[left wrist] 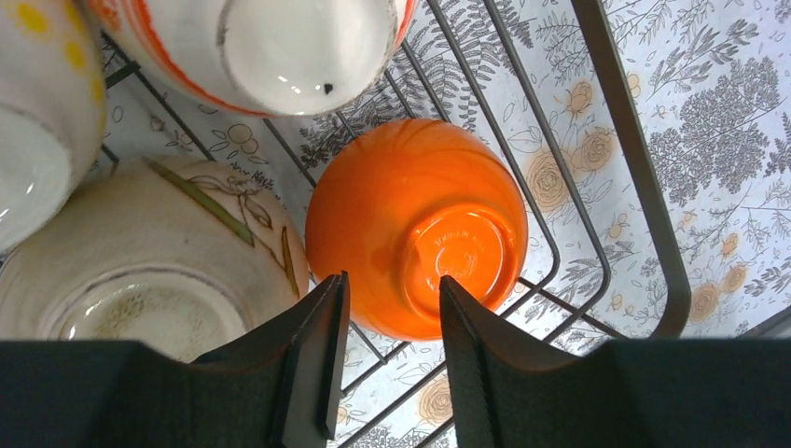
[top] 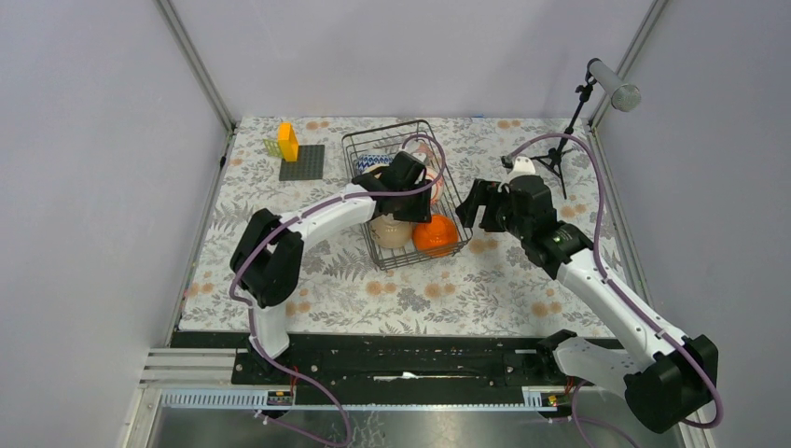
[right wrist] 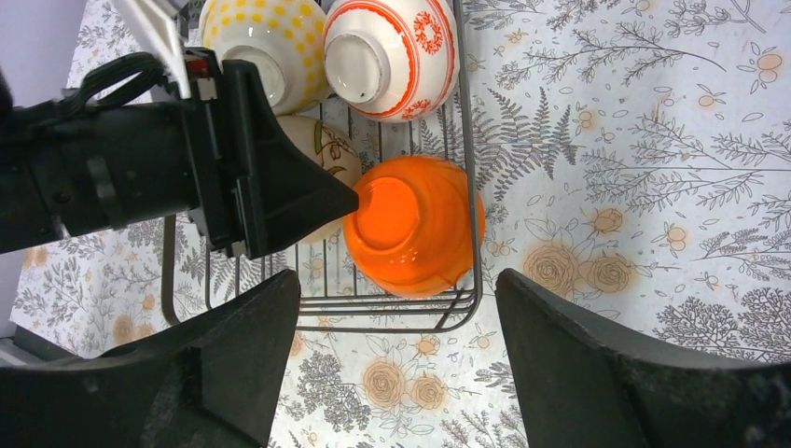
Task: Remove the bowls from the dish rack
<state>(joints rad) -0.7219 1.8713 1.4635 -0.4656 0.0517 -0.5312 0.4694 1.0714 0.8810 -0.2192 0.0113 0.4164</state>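
Orange bowl sits under my left jaws, not gripped.

My left gripper [left wrist: 392, 280] hangs low inside the dish rack [left wrist: 634, 159], jaws partly spread with nothing between them. I judge that modest gap suits a bowl's raised foot. The orange bowl [left wrist: 410, 215] lies upside down, as if draining, in the rack's near right corner, its foot just right of the gap. The beige bowl [left wrist: 149, 261] lies just beside it. My right gripper [right wrist: 396, 289], spread wide, hovers just off the rack's right side, probably keeping clear.
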